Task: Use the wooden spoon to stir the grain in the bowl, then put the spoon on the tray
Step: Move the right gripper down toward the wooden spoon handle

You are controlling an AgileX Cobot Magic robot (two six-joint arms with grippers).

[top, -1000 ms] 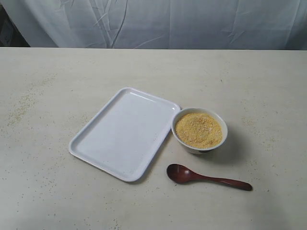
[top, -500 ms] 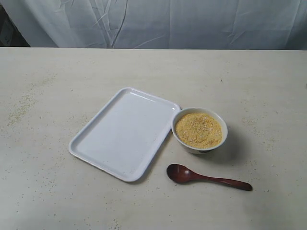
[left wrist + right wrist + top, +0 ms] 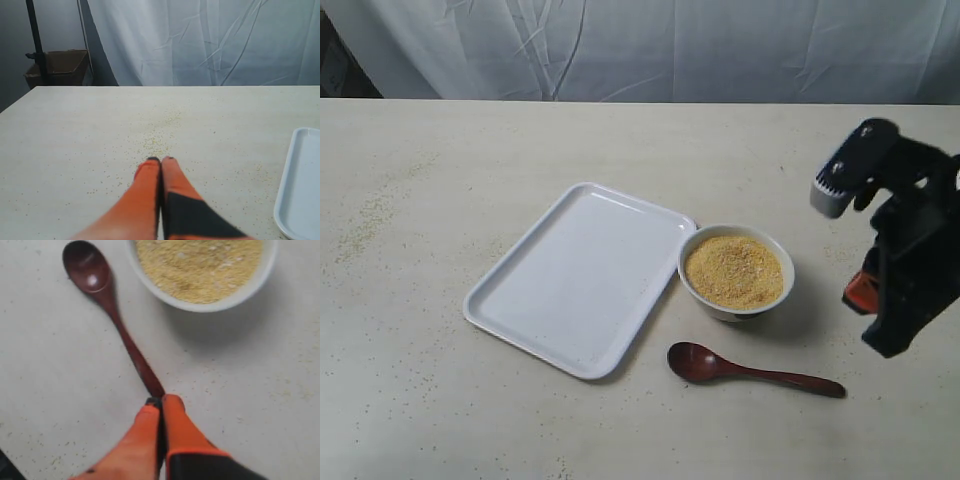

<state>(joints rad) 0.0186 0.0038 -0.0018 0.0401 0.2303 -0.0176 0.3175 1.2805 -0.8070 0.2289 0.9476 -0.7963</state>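
Pale, speckled table (image 3: 440,150) stood before a creased white curtain (image 3: 720,50). Near the middle lay the tray (image 3: 580,280), white and rectangular, set at a slant. Its far right corner was just beside the bowl (image 3: 737,312), which was filled nearly to the rim with yellow grain (image 3: 734,270). The spoon (image 3: 740,372), dark reddish-brown, lay flat on the table in front of the bowl, apart from it. Its scoop faced up and sat near the tray's edge, and its handle ran off to the right.

The right arm (image 3: 910,260) hung over the table to the right of the bowl. The right gripper (image 3: 161,400) had its orange fingers pressed together, empty, with the tips still well above the table and the spoon's handle. The left gripper (image 3: 161,161) was also pressed together and empty, over bare table strewn with loose grains (image 3: 157,140), left of the tray.
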